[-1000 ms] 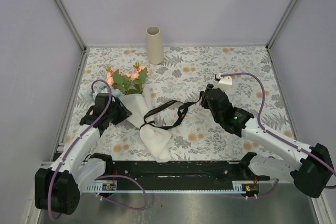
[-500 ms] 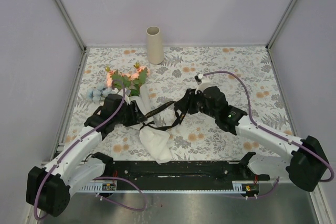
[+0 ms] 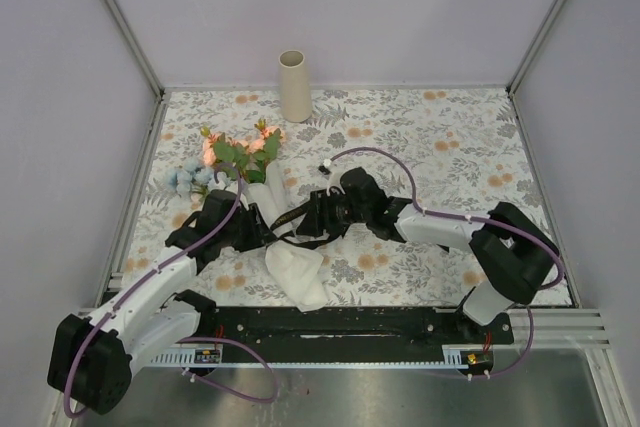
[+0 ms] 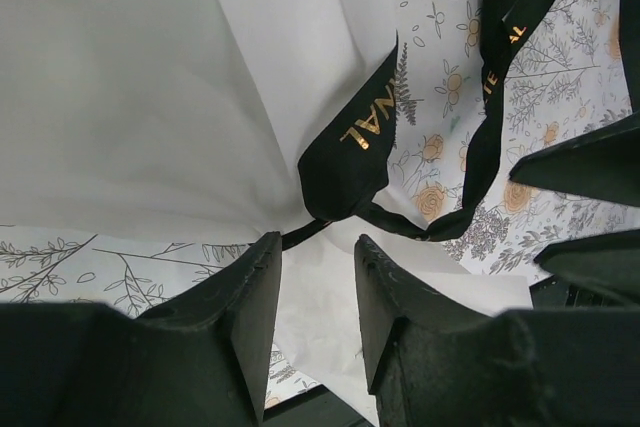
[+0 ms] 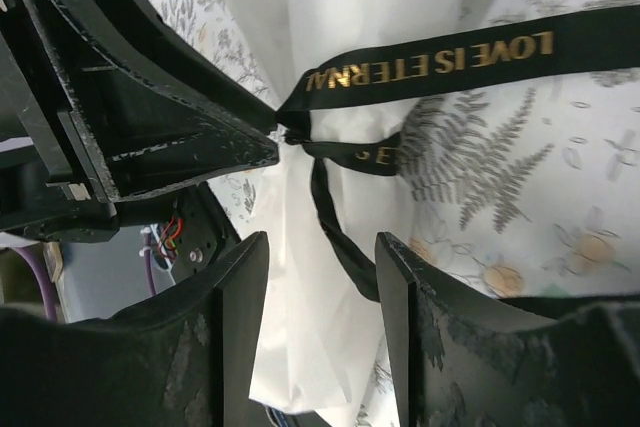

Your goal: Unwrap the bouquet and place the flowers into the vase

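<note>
Black-ribboned bouquet [image 3: 268,195] lies between left end effector [image 4: 315,252] and right end effector [image 5: 322,247].

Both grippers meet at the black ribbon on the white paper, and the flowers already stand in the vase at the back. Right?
Not quite. The top view shows the vase holding no flowers; they lie wrapped in the paper. The rest holds.
</note>
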You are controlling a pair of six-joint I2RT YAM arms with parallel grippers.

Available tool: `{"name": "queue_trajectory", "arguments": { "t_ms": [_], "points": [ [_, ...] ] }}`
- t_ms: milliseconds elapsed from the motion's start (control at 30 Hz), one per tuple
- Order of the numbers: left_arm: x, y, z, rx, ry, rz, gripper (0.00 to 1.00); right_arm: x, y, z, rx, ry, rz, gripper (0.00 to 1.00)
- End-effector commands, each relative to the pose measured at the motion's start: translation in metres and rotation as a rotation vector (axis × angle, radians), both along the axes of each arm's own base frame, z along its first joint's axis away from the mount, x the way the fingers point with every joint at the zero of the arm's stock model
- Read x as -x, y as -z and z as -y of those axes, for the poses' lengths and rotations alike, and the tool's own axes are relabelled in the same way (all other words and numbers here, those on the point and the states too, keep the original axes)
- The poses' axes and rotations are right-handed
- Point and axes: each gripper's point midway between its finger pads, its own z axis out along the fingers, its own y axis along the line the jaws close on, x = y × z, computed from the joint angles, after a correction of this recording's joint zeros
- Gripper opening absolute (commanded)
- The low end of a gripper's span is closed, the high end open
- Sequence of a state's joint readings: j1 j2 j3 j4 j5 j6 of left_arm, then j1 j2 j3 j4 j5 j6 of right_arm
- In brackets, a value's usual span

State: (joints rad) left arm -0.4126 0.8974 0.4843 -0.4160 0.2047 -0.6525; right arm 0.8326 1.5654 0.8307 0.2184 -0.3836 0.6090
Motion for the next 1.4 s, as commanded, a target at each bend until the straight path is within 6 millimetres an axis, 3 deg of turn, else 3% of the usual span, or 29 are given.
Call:
{"name": "queue_trajectory", "arguments": {
  "t_ms": [0, 233, 367, 567, 733, 1167, 1300, 1367],
  "points": [
    [-0.008, -0.005, 0.000, 0.011, -0.033, 0.049, 0.38, 0.013, -0.020, -0.036, -0.079, -0.111, 0.019, 0.56],
    [-0.003, 0.001, 0.001, 0.028, -0.039, 0.028, 0.36, 0.017, 0.019, -0.037, 0.032, -0.095, -0.012, 0.55],
    [-0.001, 0.007, 0.001, 0.020, -0.035, 0.020, 0.36, 0.014, 0.043, -0.027, 0.101, -0.034, -0.051, 0.45],
    [0.000, 0.014, 0.008, 0.020, 0.015, 0.018, 0.33, 0.014, 0.060, -0.016, 0.133, 0.018, -0.070, 0.31],
    [-0.005, 0.017, 0.009, -0.013, 0.025, 0.027, 0.33, 0.014, 0.064, -0.013, 0.137, 0.027, -0.069, 0.20],
    [-0.012, 0.014, 0.018, -0.083, 0.093, 0.073, 0.34, 0.012, 0.063, -0.011, 0.139, 0.036, -0.050, 0.15],
    [-0.014, 0.012, 0.020, -0.098, 0.112, 0.088, 0.28, 0.009, 0.060, -0.010, 0.138, 0.041, -0.034, 0.15],
    [-0.016, 0.009, 0.022, -0.105, 0.122, 0.098, 0.19, 0.010, 0.058, -0.010, 0.137, 0.039, -0.029, 0.14]
  ]
}}
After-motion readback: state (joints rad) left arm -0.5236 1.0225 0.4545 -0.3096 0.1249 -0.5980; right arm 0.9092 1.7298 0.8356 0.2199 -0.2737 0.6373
